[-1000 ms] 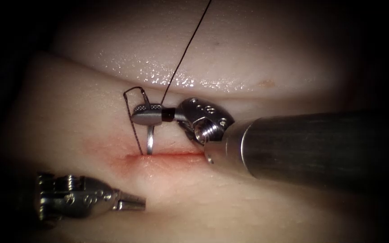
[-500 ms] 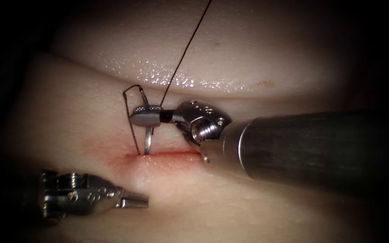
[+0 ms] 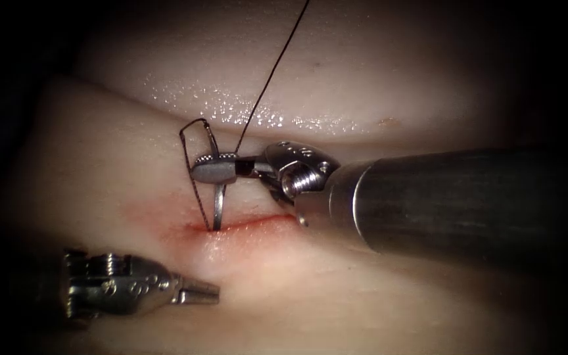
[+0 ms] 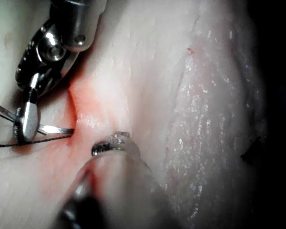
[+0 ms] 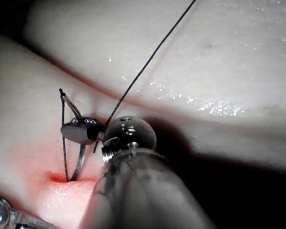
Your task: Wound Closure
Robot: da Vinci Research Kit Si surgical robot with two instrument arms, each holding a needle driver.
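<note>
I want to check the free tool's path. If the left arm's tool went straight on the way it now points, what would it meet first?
The left tool, jaws shut and empty, points toward the picture's right, below the cut. Its line looks free over the tissue, though depth is unclear. The right tool holds the needle mid-curve, tip in the cut.

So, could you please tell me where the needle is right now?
In the endoscope view the needle stands at the cut's left end, gripped by the right tool, its lower end in the tissue.
</note>
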